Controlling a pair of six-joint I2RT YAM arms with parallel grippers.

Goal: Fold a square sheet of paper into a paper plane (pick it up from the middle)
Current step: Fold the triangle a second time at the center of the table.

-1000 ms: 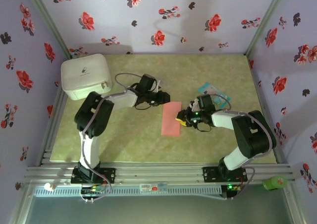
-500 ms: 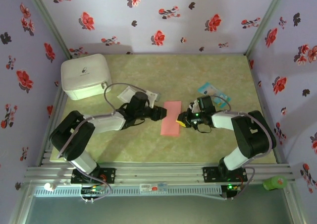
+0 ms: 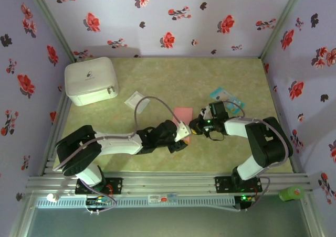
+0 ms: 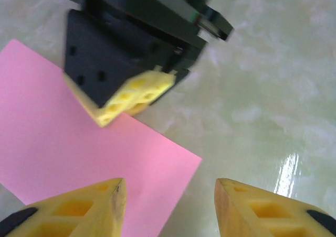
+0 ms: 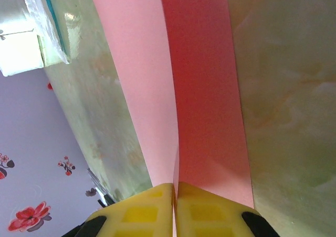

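Pink sheet of paper [image 4: 52, 142], green-marbled table [image 4: 262, 90]

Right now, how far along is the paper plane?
Done: no folds yet, the pink sheet is only bent up at one edge. In hand: right pincer shut on its edge; left pincer open, hovering above a corner. Remaining: all the folds; no dart shape yet.

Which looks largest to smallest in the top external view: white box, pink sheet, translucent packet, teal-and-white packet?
1. white box
2. pink sheet, partly under the left arm, so unsure
3. translucent packet and teal-and-white packet look alike; the latter is partly hidden
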